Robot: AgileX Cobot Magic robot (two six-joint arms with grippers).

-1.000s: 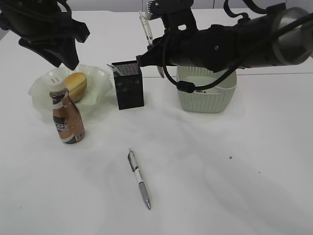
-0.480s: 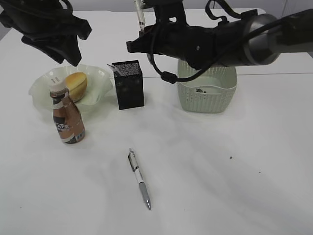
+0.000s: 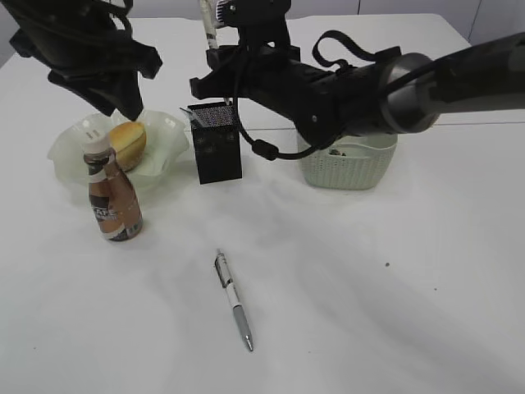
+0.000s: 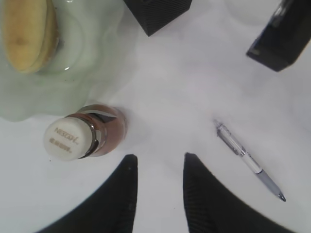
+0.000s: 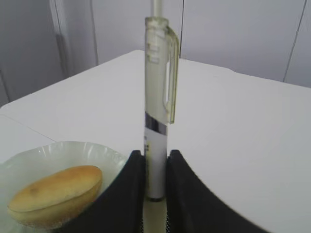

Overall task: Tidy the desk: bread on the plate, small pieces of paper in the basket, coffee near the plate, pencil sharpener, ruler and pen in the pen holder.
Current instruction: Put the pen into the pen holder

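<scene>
My right gripper (image 3: 215, 51) (image 5: 155, 160) is shut on a clear pen (image 3: 208, 18) (image 5: 156, 111), held upright just above the black pen holder (image 3: 216, 144) (image 4: 158, 14). A thin pale strip, perhaps the ruler (image 3: 187, 112), pokes out of the holder. A second pen (image 3: 234, 300) (image 4: 248, 160) lies on the desk. The bread (image 3: 128, 144) (image 4: 26, 34) (image 5: 56, 194) rests in the plate (image 3: 70, 152) (image 4: 73, 82) (image 5: 73, 148). The coffee (image 3: 113, 197) (image 4: 68, 138) stands in front of the plate. My left gripper (image 3: 123, 103) (image 4: 159, 158) hangs open and empty above the coffee. The pencil sharpener is out of view.
The basket (image 3: 349, 168) sits right of the holder, partly behind my right arm, with small scraps (image 3: 338, 152) inside. The right arm spans the back of the desk from the right edge to the holder.
My right arm has swung left with the pen, from beside the basket to above the pen holder. The left arm has barely shifted.
</scene>
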